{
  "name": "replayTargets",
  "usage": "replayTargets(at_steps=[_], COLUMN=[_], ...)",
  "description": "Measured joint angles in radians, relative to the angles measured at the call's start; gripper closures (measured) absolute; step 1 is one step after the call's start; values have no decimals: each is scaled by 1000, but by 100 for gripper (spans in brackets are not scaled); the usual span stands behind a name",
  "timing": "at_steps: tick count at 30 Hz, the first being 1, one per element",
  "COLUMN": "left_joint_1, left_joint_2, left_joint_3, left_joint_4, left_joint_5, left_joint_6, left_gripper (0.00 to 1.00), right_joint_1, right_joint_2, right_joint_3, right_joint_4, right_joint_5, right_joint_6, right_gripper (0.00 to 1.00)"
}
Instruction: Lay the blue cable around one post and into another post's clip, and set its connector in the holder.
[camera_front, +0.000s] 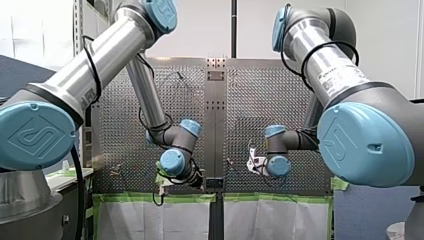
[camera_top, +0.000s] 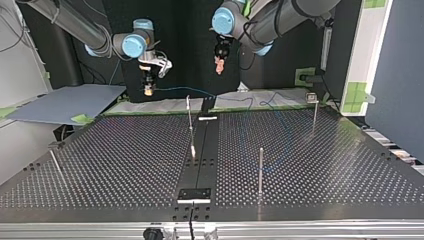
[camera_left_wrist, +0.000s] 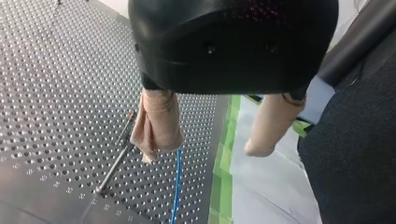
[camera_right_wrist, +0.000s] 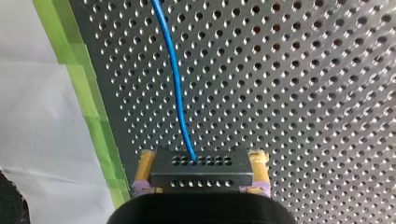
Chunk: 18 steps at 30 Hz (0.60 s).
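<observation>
Right pincer grips connector, blue cable running straight ahead

In the top view the holder sits at the table's near edge; the near post stands right of it, the centre post behind.

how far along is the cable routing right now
Done: nothing is routed yet. In hand: my right gripper is shut on the connector, the blue cable trailing from it clear of every post; my left gripper is open beside the cable. Left: loop a post, press the cable into the clip post, seat the connector in the holder, which looks empty.
</observation>
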Motion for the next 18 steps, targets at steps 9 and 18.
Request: replayTargets(at_steps=[9,18], left_joint_1=[15,13], left_joint_2=[-14,-15], left_joint_3=[18,19], left_joint_4=[79,170], left_joint_5=[-8,-27], left_joint_6=[-32,-53], left_gripper=[0,0], right_joint_1=[22,40], right_joint_2=[-15,-51], right_joint_3=[0,1], right_joint_4=[20,54], right_joint_5=[-3,-6], right_joint_6=[0,-2], right_gripper=[100,100])
